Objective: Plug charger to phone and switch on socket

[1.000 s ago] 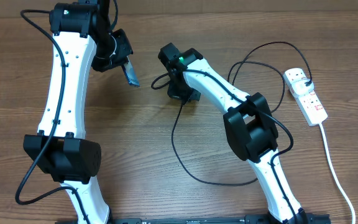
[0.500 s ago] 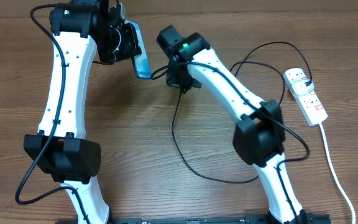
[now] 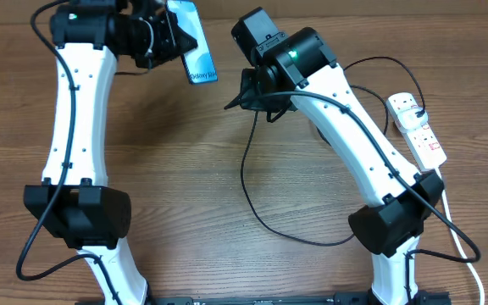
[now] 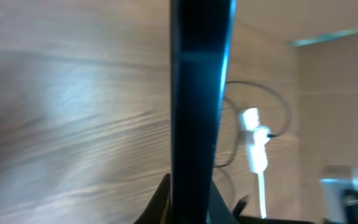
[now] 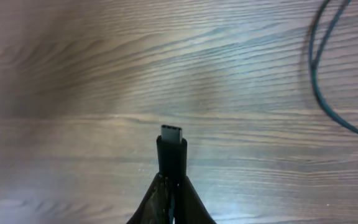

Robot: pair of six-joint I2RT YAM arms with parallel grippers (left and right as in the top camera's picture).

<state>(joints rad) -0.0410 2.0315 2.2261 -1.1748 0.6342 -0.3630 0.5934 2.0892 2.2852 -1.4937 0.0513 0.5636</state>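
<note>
Table: brown wood [image 3: 185, 212] fills the whole view, and both arms stand at its near edge.
White cord: it is thick [image 3: 456, 229] and runs from the near right corner up to the socket.
Charger: the thin black cable [image 3: 248, 203] lies in a big loop on the middle of the table. One part rises up to the right gripper and another part loops over to the socket.
Socket: the long white strip [image 3: 418, 131] lies flat at the right side, well apart from the phone. The black plug [image 3: 415, 110] sits at its far end. I cannot tell how the red switches are set.
Right gripper: its fingers [image 5: 169, 179] are closed tight on the charger just behind the connector tip [image 5: 171, 134]. The tip sticks out past them, up off the table, with bare wood below it.
Left gripper: it [image 3: 169, 38] is closed on the phone and holds it up in the air at the far side.
Phone: it [image 3: 195, 47] is tilted, with its light blue screen showing from above. It is near the right gripper but apart from the tip.
</note>
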